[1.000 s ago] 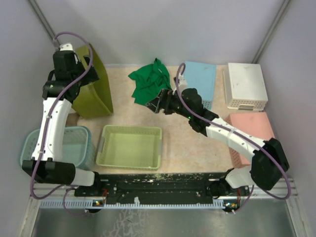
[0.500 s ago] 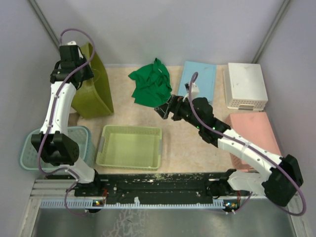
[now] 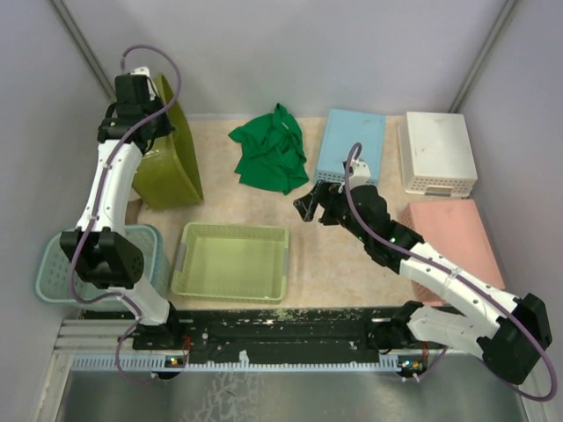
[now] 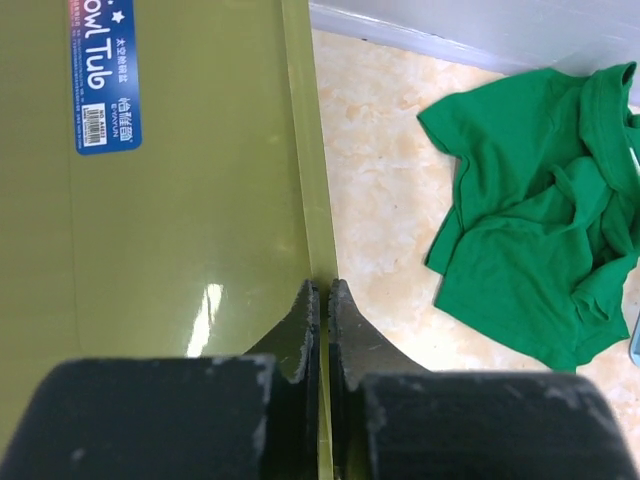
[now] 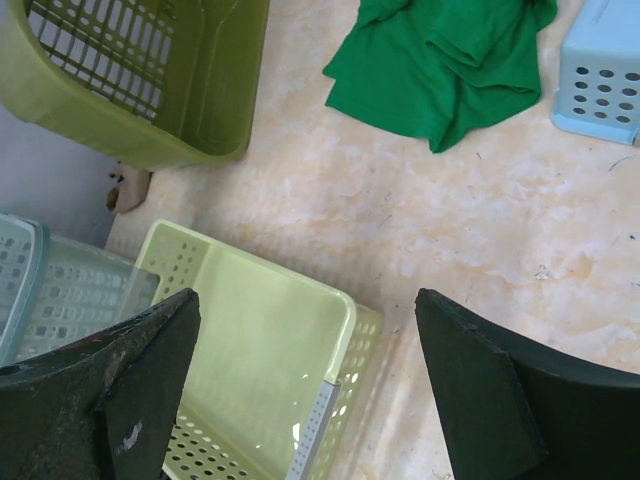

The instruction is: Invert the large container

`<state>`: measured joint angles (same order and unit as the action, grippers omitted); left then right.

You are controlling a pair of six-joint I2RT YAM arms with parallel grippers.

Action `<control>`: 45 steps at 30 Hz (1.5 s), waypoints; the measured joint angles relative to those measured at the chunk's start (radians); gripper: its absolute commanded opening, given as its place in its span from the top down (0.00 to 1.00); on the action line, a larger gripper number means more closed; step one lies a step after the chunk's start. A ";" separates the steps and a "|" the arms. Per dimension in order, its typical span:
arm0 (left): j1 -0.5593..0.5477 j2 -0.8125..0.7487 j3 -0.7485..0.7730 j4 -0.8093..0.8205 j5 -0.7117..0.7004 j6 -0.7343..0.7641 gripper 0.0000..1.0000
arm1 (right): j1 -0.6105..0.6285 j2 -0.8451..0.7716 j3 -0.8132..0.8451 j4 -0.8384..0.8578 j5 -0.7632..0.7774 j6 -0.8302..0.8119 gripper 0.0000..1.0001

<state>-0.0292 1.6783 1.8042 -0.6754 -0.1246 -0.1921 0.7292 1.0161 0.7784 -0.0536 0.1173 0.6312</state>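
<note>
The large container (image 3: 169,167) is an olive green tub standing tipped on its side at the back left, its opening facing right. In the left wrist view its smooth wall (image 4: 180,200) carries a blue label. My left gripper (image 3: 143,123) reaches down from above, and its fingers (image 4: 320,292) are shut on the tub's thin edge. My right gripper (image 3: 308,207) hangs open over the middle of the table, nothing between its fingers (image 5: 305,296). The tub's slotted inside (image 5: 150,70) shows in the right wrist view.
A light green basket (image 3: 233,261) lies at the front centre, to the left of my right gripper. A crumpled green shirt (image 3: 268,149) lies at the back. Upturned blue (image 3: 354,145), white (image 3: 437,151) and pink (image 3: 449,229) baskets stand on the right. A teal basket (image 3: 132,255) sits front left.
My left gripper has gone from open to shut on the tub's edge as that arm reached further back. My right arm drew away from the shirt, toward the right and nearer, still open.
</note>
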 measured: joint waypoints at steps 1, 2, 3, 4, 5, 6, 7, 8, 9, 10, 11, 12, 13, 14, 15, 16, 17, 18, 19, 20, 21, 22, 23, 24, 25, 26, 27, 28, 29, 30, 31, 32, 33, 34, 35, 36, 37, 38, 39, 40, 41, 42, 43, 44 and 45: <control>-0.011 0.006 0.005 0.003 -0.006 0.008 1.00 | 0.000 -0.003 0.000 -0.004 0.006 -0.002 0.11; -0.028 0.014 0.013 0.003 -0.016 0.016 1.00 | 0.000 -0.006 0.000 -0.007 0.011 -0.003 0.11; -0.045 0.020 0.020 0.005 -0.028 0.024 1.00 | 0.000 -0.008 0.000 -0.010 0.016 -0.003 0.11; -0.068 0.029 0.031 0.005 -0.046 0.036 1.00 | 0.000 -0.009 0.000 -0.014 0.019 -0.003 0.11; -0.097 0.042 0.045 0.005 -0.068 0.049 1.00 | 0.000 -0.009 0.000 -0.017 0.021 -0.003 0.11; -0.122 0.054 0.056 0.005 -0.084 0.059 1.00 | 0.000 -0.009 -0.002 -0.020 0.022 -0.003 0.11; -0.153 0.072 0.073 0.004 -0.103 0.070 1.00 | 0.000 -0.009 -0.004 -0.022 0.023 -0.003 0.11; -0.182 0.092 0.090 0.003 -0.121 0.079 1.00 | 0.000 -0.010 -0.007 -0.025 0.025 -0.003 0.11; -0.204 0.110 0.105 0.004 -0.131 0.085 1.00 | 0.000 -0.012 -0.012 -0.024 0.027 -0.002 0.11; -0.231 0.132 0.121 0.005 -0.144 0.089 1.00 | 0.000 -0.014 -0.015 -0.030 0.030 -0.003 0.11; -0.250 0.149 0.130 0.007 -0.150 0.092 1.00 | 0.000 -0.018 -0.019 -0.033 0.034 -0.003 0.11; -0.273 0.166 0.136 0.010 -0.153 0.092 1.00 | 0.000 -0.021 -0.021 -0.042 0.038 -0.003 0.11; -0.294 0.183 0.141 0.008 -0.152 0.092 1.00 | 0.000 -0.027 -0.025 -0.044 0.044 -0.003 0.11; -0.307 0.196 0.141 0.005 -0.151 0.092 1.00 | 0.000 -0.033 -0.027 -0.048 0.047 -0.003 0.11; -0.318 0.212 0.141 -0.008 -0.148 0.091 1.00 | 0.000 -0.042 -0.031 -0.051 0.053 -0.003 0.11; -0.324 0.227 0.141 -0.021 -0.147 0.089 1.00 | 0.000 -0.048 -0.032 -0.055 0.056 -0.003 0.11; -0.326 0.245 0.140 -0.034 -0.143 0.085 1.00 | 0.000 -0.057 -0.033 -0.062 0.063 -0.003 0.11; -0.327 0.258 0.140 -0.042 -0.142 0.082 1.00 | 0.000 -0.064 -0.033 -0.065 0.068 -0.003 0.11; -0.327 0.274 0.137 -0.050 -0.139 0.076 1.00 | 0.000 -0.073 -0.033 -0.067 0.074 -0.003 0.10; -0.327 0.288 0.130 -0.057 -0.134 0.068 1.00 | 0.000 -0.081 -0.034 -0.067 0.079 -0.003 0.11; -0.327 0.298 0.121 -0.064 -0.129 0.059 1.00 | 0.000 -0.089 -0.037 -0.066 0.084 -0.003 0.10; -0.327 0.303 0.110 -0.070 -0.122 0.049 1.00 | 0.000 -0.092 -0.039 -0.066 0.085 -0.003 0.10; -0.327 0.304 0.098 -0.074 -0.116 0.039 1.00 | 0.000 -0.095 -0.042 -0.068 0.089 -0.003 0.10; -0.327 0.304 0.087 -0.077 -0.111 0.031 1.00 | 0.000 -0.095 -0.046 -0.067 0.092 -0.003 0.10; -0.327 0.304 0.077 -0.080 -0.108 0.024 1.00 | 0.000 -0.095 -0.048 -0.071 0.093 -0.003 0.10; -0.328 0.302 0.067 -0.079 -0.108 0.013 1.00 | 0.000 -0.095 -0.053 -0.072 0.095 -0.003 0.10; -0.328 0.300 0.056 -0.077 -0.109 0.005 1.00 | 0.000 -0.095 -0.056 -0.075 0.096 -0.003 0.10; -0.329 0.298 0.041 -0.073 -0.110 -0.003 0.98 | 0.000 -0.095 -0.059 -0.075 0.097 -0.003 0.10; -0.329 0.294 0.027 -0.071 -0.113 -0.012 0.93 | 0.000 -0.095 -0.063 -0.076 0.098 -0.003 0.10; -0.329 0.291 0.011 -0.070 -0.117 -0.020 0.88 | 0.000 -0.095 -0.066 -0.077 0.098 -0.003 0.10; -0.329 0.286 -0.001 -0.070 -0.122 -0.027 0.80 | 0.000 -0.095 -0.067 -0.077 0.098 -0.003 0.10; -0.328 0.283 -0.011 -0.070 -0.129 -0.033 0.70 | 0.000 -0.095 -0.067 -0.077 0.098 -0.003 0.10; -0.326 0.277 -0.023 -0.069 -0.136 -0.043 0.64 | 0.000 -0.095 -0.067 -0.077 0.098 -0.003 0.10; -0.323 0.271 -0.031 -0.066 -0.140 -0.046 0.58 | 0.000 -0.095 -0.067 -0.076 0.098 -0.003 0.10; -0.319 0.262 -0.042 -0.063 -0.144 -0.055 0.51 | 0.000 -0.093 -0.067 -0.075 0.095 -0.004 0.10; -0.314 0.249 -0.052 -0.058 -0.145 -0.057 0.46 | 0.000 -0.090 -0.067 -0.074 0.091 -0.007 0.10; -0.309 0.237 -0.059 -0.055 -0.145 -0.060 0.43 | 0.000 -0.085 -0.067 -0.074 0.086 -0.011 0.10; -0.305 0.224 -0.063 -0.051 -0.133 -0.067 0.40 | 0.000 -0.080 -0.066 -0.074 0.076 -0.014 0.11; -0.304 0.210 -0.064 -0.046 -0.135 -0.066 0.39 | 0.000 -0.068 -0.066 -0.074 0.060 -0.021 0.11; -0.302 0.195 -0.064 -0.040 -0.130 -0.065 0.37 | 0.000 -0.058 -0.064 -0.076 0.048 -0.024 0.11; -0.302 0.178 -0.064 -0.035 -0.126 -0.065 0.36 | 0.000 -0.044 -0.062 -0.076 0.033 -0.026 0.11; -0.301 0.159 -0.064 -0.030 -0.116 -0.065 0.33 | 0.000 -0.027 -0.058 -0.080 0.017 -0.026 0.11; -0.301 0.139 -0.064 -0.025 -0.105 -0.062 0.30 | 0.002 -0.003 -0.053 -0.084 0.001 -0.023 0.11; -0.301 0.117 -0.064 -0.020 -0.085 -0.060 0.28 | 0.004 0.020 -0.044 -0.095 -0.011 -0.016 0.11; -0.301 0.095 -0.064 -0.014 -0.066 -0.059 0.26 | 0.011 0.045 -0.034 -0.106 -0.015 -0.006 0.10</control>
<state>-0.3298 1.7729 1.7401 -0.6895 -0.1902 -0.2508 0.7403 1.0615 0.7444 -0.1593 0.1020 0.6247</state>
